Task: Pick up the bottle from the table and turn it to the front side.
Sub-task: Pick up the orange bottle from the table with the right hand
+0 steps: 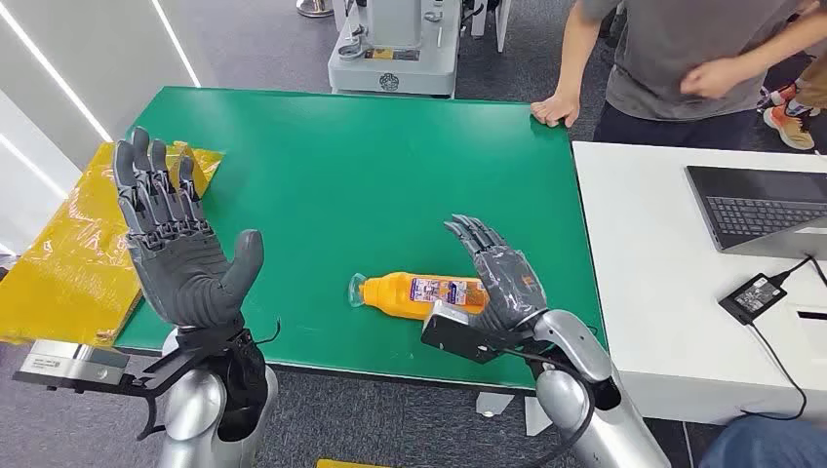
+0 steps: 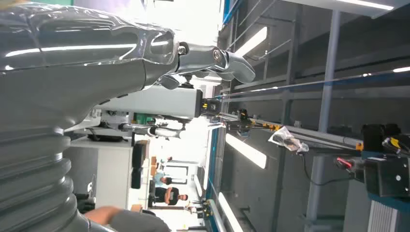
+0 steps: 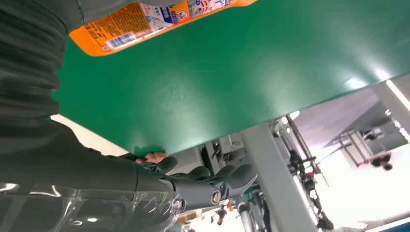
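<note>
Currently the orange bottle (image 1: 421, 294) lies on its side on the green table (image 1: 390, 175), near the front edge, clear cap end pointing toward the robot's left, printed label facing up. The right hand (image 1: 497, 273) sits just beside the bottle's base end, palm turned toward it, fingers extended and slightly apart, holding nothing. From the head view the palm overlaps the bottle's end; contact is possible but I cannot tell for sure. In the right wrist view the bottle (image 3: 145, 19) appears at the frame edge against the green surface, next to the hand's (image 3: 159, 193) grey cover, with the dark fingers (image 3: 232, 175) straight and not wrapped around it.

The left hand (image 1: 176, 244) is raised over the table's left front corner, palm facing forward, fingers spread wide and upright, thumb out to the side, holding nothing. In the left wrist view the left hand (image 2: 121, 53) points toward the room's structure.

A yellow sheet (image 1: 78, 244) lies at the table's left edge. A person (image 1: 683, 58) stands at the far right corner, 1 hand resting on the table edge. A white table (image 1: 673, 283) alongside carries a laptop (image 1: 761, 210) and a power adapter (image 1: 753, 295).
</note>
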You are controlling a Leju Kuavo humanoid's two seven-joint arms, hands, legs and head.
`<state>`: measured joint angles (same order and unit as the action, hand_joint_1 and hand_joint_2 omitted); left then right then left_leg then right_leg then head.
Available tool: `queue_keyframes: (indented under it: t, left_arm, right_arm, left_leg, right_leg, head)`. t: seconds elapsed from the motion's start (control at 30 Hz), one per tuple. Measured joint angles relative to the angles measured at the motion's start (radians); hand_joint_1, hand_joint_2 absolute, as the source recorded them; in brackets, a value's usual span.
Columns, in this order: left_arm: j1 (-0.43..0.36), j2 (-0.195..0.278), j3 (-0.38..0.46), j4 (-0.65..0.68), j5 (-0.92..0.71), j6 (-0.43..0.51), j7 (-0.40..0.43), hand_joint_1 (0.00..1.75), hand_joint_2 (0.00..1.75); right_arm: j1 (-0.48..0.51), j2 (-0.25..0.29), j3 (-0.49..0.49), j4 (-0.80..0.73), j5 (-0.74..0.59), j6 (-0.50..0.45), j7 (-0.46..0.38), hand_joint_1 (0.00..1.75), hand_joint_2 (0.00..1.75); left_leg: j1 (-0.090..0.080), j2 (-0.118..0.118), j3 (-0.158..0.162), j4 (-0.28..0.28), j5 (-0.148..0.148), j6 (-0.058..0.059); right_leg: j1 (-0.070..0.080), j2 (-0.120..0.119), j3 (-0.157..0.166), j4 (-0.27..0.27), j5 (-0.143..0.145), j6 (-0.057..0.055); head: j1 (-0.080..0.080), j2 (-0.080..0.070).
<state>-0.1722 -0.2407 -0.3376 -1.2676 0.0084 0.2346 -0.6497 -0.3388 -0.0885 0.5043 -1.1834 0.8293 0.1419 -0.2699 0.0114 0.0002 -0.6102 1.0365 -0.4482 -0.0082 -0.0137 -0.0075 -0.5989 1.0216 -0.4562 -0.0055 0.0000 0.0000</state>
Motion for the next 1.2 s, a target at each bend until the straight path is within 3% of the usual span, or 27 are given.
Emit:
queue_keyframes:
  t: [0.53,1.2]
  left_arm:
    - [-0.037,0.000,-0.010,0.036,0.043,0.023,0.000,0.00,1.75]
    - [-0.041,0.003,-0.010,0.045,0.064,0.036,0.001,0.00,1.75]
  right_arm:
    - [-0.251,0.000,0.130,0.411,-0.052,0.079,-0.050,0.00,1.75]
    - [-0.332,-0.009,0.221,0.633,-0.076,0.120,-0.024,0.00,1.75]
  left_leg:
    - [0.000,0.000,0.000,0.000,0.000,0.000]
    - [0.000,0.000,0.000,0.000,0.000,0.000]
  right_leg:
    - [0.000,0.000,0.000,0.000,0.001,0.001]
    - [0.000,0.000,0.000,0.000,0.001,0.001]
  head:
    - [0.000,0.000]
    - [0.000,0.000]
